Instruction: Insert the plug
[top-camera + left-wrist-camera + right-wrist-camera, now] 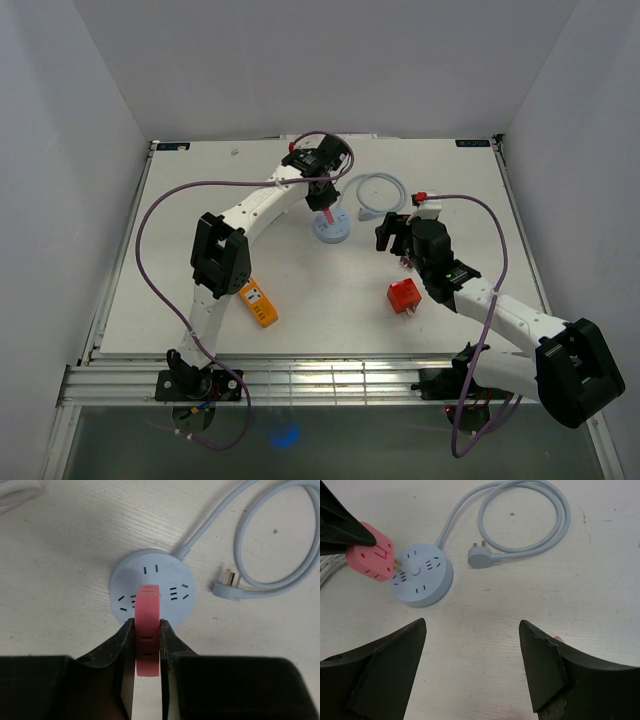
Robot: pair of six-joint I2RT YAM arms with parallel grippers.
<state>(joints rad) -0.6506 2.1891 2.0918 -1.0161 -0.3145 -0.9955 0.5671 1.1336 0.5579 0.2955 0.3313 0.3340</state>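
My left gripper (322,203) is shut on a pink plug adapter (148,630) and holds it just above the round light-blue socket hub (152,587). In the right wrist view the pink adapter (371,557) appears at the hub's left edge (422,577) with its brass prongs above the sockets. The hub (332,227) lies at the table's middle back. My right gripper (402,250) is open and empty, to the right of the hub, its fingers (547,667) wide apart over bare table.
The hub's light-blue cable loops to the right and ends in a loose plug (479,557). A red cube adapter (405,295) lies near my right arm. An orange-yellow power strip (259,302) lies by the left arm's base. A white cable (15,495) lies a little left of the hub.
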